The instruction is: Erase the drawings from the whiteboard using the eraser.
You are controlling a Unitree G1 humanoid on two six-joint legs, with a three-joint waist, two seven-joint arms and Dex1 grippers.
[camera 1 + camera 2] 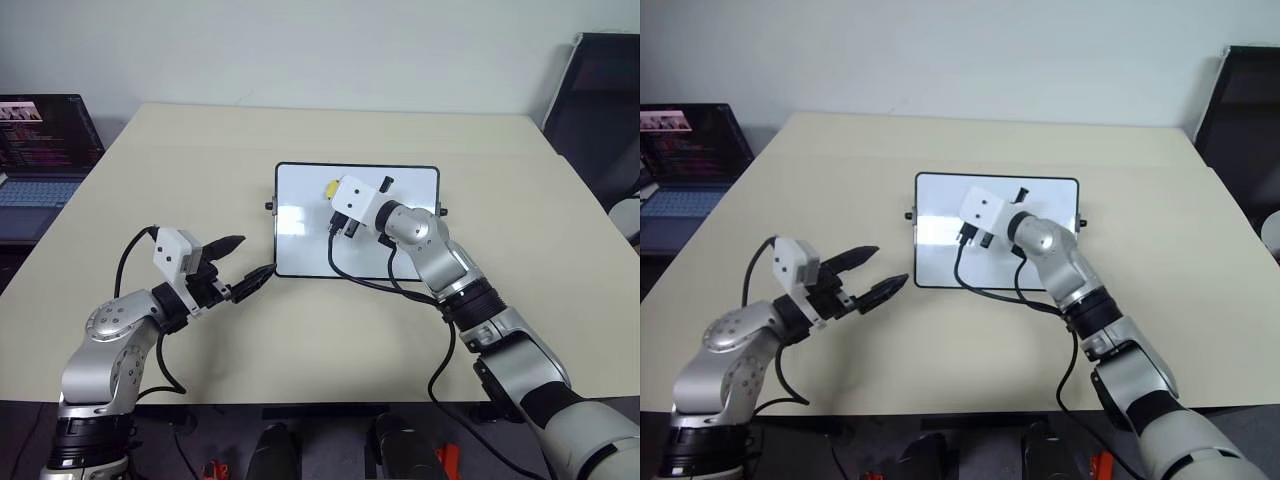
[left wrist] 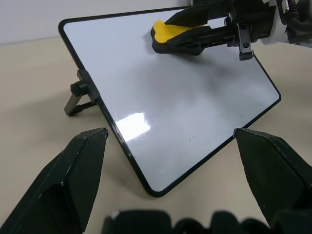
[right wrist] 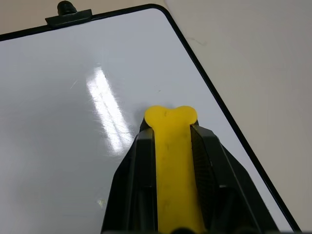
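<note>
Our right claw [image 3: 171, 146] is clamped on the eraser [image 3: 171, 161] over the far part of the whiteboard [image 1: 300, 215], mid-desk [image 1: 180, 170]. We should press flat and sweep evenly across any remaining marks. Our left claw [image 1: 243, 267] hovers open at the board's near-left corner.

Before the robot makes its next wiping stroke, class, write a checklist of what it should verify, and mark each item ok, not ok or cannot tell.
1. Eraser held firmly: ok. The right gripper is shut on the yellow eraser.
2. Eraser over the whiteboard: ok; whether it presses on the surface, cannot tell.
3. Drawings left to wipe: cannot tell. The board looks nearly clean in the left wrist view, with only a tiny speck.
4. Left gripper out of the stroke's way: ok. It is open at the board's near left corner.
5. Board standing steady on its side knob: cannot tell.
</note>
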